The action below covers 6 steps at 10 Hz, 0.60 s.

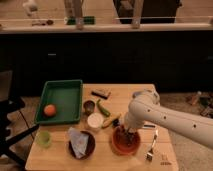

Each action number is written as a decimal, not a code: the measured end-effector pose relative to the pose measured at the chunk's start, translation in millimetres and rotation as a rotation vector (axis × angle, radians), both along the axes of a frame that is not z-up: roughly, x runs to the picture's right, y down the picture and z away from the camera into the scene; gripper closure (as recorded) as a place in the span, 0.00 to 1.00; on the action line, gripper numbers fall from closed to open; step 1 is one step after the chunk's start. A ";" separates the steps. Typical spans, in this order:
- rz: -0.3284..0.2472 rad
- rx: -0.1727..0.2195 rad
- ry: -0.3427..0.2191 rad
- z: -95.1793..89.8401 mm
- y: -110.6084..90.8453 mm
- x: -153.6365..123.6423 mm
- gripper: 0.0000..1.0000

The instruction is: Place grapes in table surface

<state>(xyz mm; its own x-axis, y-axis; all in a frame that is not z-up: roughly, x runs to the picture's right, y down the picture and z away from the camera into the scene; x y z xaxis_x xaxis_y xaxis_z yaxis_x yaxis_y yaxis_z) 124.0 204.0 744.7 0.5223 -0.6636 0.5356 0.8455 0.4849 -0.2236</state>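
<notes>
My gripper hangs from the white arm that comes in from the right. It reaches down into the orange-brown bowl at the front middle of the light wooden table surface. A small dark lump inside the bowl, right at the gripper, looks like the grapes. The gripper hides most of it, and I cannot tell whether it holds the lump.
A green tray with an orange fruit lies at the left. A green vegetable, white cup, small dark cup, green cup, dark plate with a crumpled wrapper, fork and a dark block surround the bowl.
</notes>
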 end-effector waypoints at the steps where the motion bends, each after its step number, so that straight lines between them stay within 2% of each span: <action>1: -0.002 0.000 0.001 -2.6 -0.4 -2.6 0.99; 6: 0.006 0.004 0.016 -17.6 -6.0 -5.3 0.99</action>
<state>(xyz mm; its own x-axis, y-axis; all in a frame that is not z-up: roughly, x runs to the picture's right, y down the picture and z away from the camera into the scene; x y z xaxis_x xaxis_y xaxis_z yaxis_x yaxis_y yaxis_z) 118.6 198.0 727.1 0.5344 -0.6628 0.5245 0.8391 0.4905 -0.2352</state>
